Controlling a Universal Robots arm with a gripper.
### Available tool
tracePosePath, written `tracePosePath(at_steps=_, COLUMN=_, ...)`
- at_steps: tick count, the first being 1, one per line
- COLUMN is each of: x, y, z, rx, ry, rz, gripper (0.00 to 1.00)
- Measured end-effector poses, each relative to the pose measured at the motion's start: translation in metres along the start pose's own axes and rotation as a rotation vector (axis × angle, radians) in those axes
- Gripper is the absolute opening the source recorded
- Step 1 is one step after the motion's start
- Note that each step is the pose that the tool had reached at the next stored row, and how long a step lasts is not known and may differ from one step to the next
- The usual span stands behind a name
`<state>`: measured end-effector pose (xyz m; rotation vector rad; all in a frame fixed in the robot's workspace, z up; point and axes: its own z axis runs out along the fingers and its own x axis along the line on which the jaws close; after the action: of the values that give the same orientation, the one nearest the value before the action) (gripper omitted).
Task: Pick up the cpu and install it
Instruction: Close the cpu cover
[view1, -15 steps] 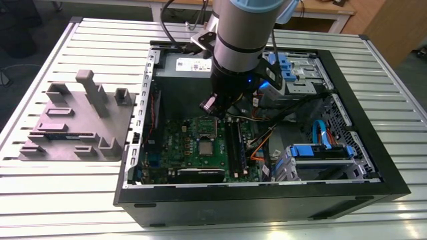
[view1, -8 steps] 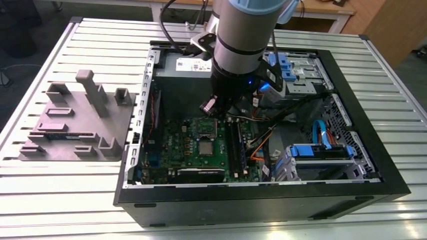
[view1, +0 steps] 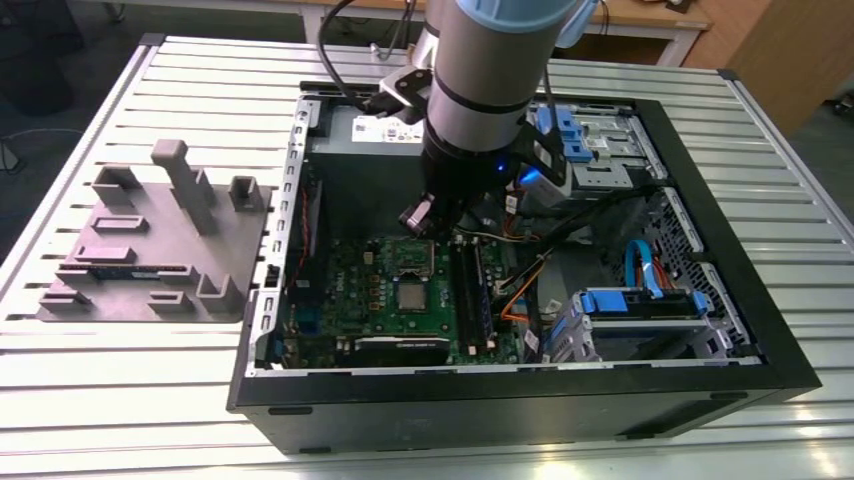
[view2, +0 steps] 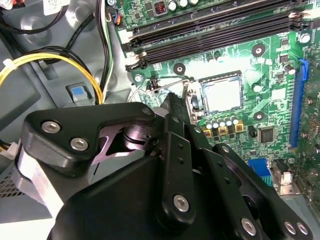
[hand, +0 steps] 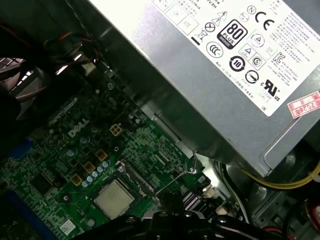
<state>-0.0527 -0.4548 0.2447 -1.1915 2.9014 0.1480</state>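
Cpu (view1: 412, 297) sits in socket (hand: 131, 176) on green board (view1: 387, 265), inside open computer case (view1: 747, 345) on slatted table (view1: 120, 400). Gripper (view1: 430, 222) hovers above board, apart from cpu; fingers shut, empty. Grey tray (view1: 147, 250) lies beside case.

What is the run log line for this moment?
cpu: seated in socket | end effector: above motherboard, beside socket | holding: nothing

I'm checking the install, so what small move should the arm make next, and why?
Probably raise the tool straight up a little. The cpu already lies flat in its socket on the board, and the tool hangs low inside the case, with cables close beside it.
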Motion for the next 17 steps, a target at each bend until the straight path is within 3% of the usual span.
tracePosePath(at_steps=13, x=0.0005, y=-0.0004, z=-0.0017, rx=-0.0002, ry=0.0004, rz=-0.006, gripper=0.10)
tracePosePath(at_steps=17, x=0.0007, y=-0.0004, z=-0.0019, rx=-0.0010, ry=0.0025, rz=-0.028, gripper=0.10)
